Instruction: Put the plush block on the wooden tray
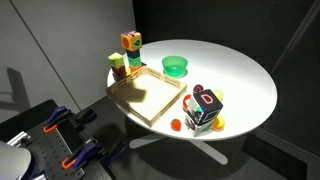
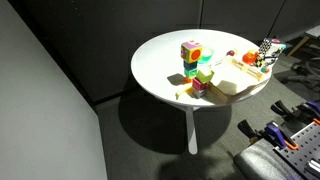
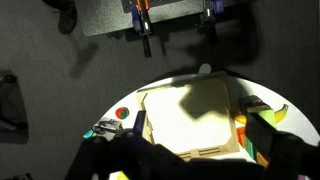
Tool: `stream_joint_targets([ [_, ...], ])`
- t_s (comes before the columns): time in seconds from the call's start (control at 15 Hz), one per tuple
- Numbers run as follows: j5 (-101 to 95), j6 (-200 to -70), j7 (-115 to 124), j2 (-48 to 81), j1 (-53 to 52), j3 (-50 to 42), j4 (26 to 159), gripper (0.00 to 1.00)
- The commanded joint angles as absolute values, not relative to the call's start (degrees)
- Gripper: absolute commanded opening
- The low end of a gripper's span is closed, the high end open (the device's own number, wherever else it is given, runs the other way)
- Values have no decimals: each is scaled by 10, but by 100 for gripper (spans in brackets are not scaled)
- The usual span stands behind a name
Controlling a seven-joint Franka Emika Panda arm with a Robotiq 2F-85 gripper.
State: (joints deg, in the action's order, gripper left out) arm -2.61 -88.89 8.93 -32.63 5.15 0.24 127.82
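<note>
In an exterior view, the plush block sits on top of a stack of blue, green and orange blocks, just beside the wooden tray on the white table. In an exterior view from elsewhere, the plush block again crowns that stack. In the wrist view, the pincer is a dark blur over the tray, and its fingers are wide apart. The grasp would best come straight down and lift cleanly, so the stack stays standing.

A lab test cell: black backdrop panels surround a round white table, with orange clamps on a metal bench.
</note>
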Motion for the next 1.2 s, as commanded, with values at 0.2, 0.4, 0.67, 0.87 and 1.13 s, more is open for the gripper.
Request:
stream_joint_targets([
  [0.2,-27,-888,90,-326,48,0,1277,100],
  [0.4,-25,-887,91,-319,48,-1,1269,100],
  [0.67,-22,-926,96,-285,47,0,1243,100],
  [0.87,-18,-961,94,-251,43,1,1223,100],
  [1.13,-6,-1004,77,-194,31,-3,1194,100],
])
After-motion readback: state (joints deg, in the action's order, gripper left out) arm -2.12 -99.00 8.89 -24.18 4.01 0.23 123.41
